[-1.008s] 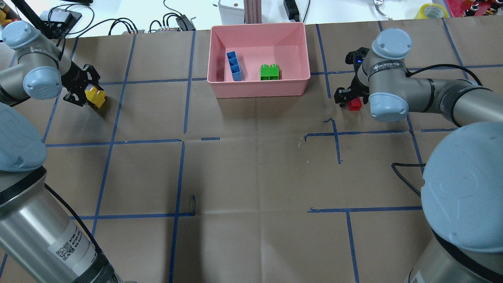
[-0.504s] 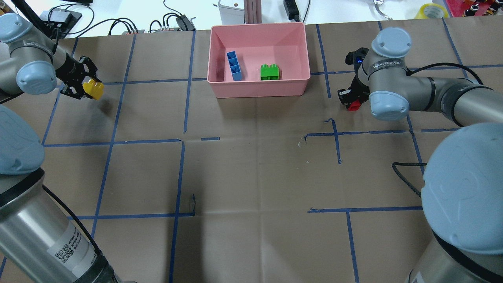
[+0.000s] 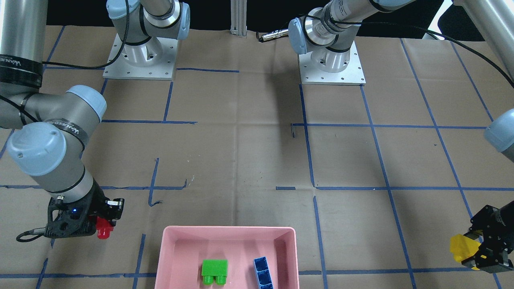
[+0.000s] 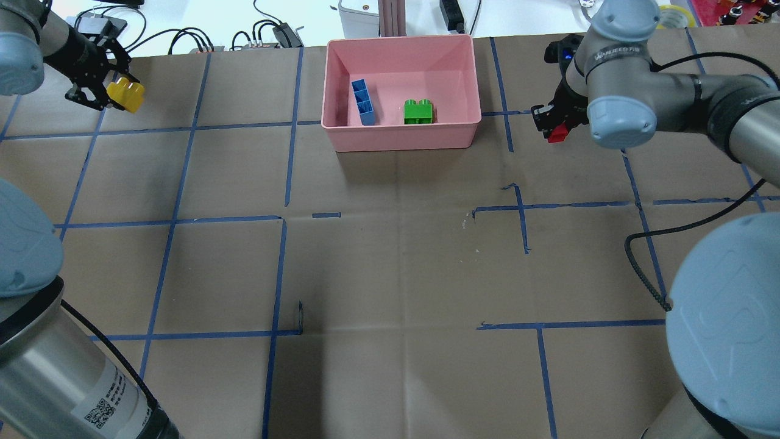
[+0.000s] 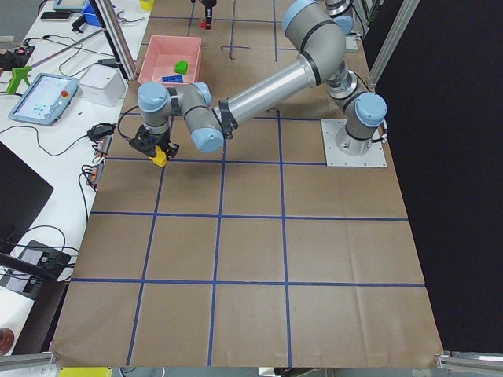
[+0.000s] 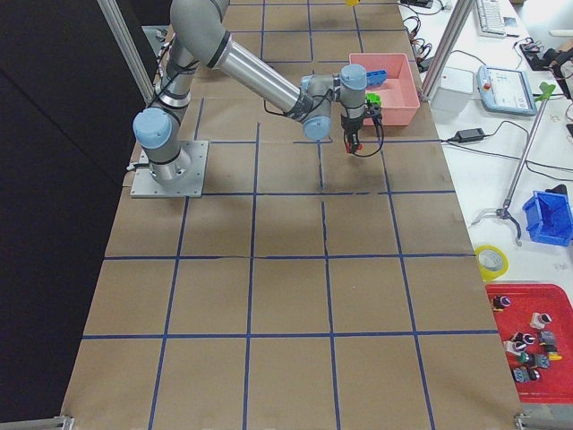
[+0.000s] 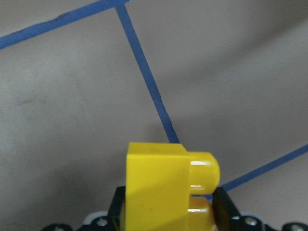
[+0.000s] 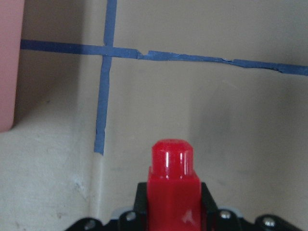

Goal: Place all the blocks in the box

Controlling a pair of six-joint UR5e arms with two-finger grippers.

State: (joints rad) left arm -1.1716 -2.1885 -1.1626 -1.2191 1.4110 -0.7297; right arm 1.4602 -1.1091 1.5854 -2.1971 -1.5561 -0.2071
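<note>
The pink box [image 4: 331, 85] stands at the table's far middle, with the blue three-stud block [image 4: 363, 102] and the green two-stud block [image 4: 418, 112] inside; it also shows in the front view [image 3: 168, 257]. My left gripper [image 4: 116, 94] is shut on the yellow block [image 4: 126, 95] and holds it above the table at the far left; the left wrist view shows the yellow block [image 7: 166, 185] between the fingers. My right gripper [image 4: 556, 130] is shut on the red block [image 4: 557, 133], lifted just right of the box; the red block [image 8: 172, 180] shows at the bottom middle of the right wrist view.
Blue tape lines grid the brown paper table [image 4: 390, 256]. Cables and devices [image 4: 268, 33] lie beyond the far edge. The box's corner [image 8: 9, 62] shows at the left of the right wrist view.
My left gripper has lifted the yellow block and carried it farther away and to the left. My right gripper has lifted the red block and moved it away from me, staying right of the box.
</note>
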